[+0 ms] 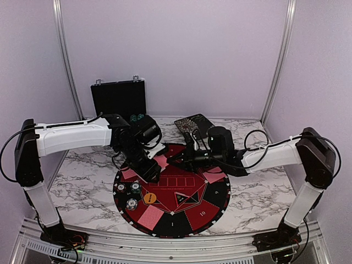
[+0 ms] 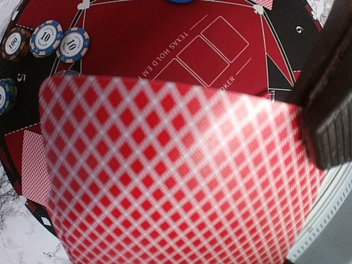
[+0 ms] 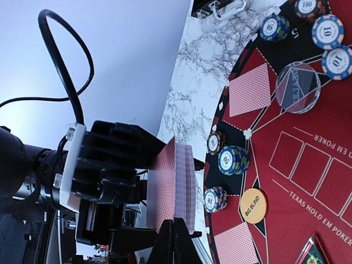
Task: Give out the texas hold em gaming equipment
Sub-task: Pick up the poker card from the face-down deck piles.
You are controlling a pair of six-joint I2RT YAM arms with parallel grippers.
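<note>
Progress looks about midway. My left gripper [image 1: 149, 169] is clamped on the deck [image 3: 175, 184] of red-backed cards. It holds the deck over the left-centre of the mat [image 1: 219, 193], back toward its own camera, so the top card fills a little over half of that view. My right gripper [image 3: 175, 245] sits at the deck's right edge with its fingers close together. I cannot tell whether they pinch a card or only touch it.

Done, as far as I can see:
- Single cards lie face down on several outer wedges, one at the near left [image 1: 149, 217] and one on the right [image 1: 214, 176].
- Small piles of chips [image 1: 132, 204] stand on the mat's left side.
- The orange disc [image 3: 253, 206] and the clear disc [image 3: 298, 87] are set down.

Left, I judge:
- A thick deck is in my grip, so more cards have to go out.
- Some wedges show neither card nor chips.
- What look like more chips [image 1: 136, 117] stand by the black case [image 1: 118, 99] at the back.
</note>
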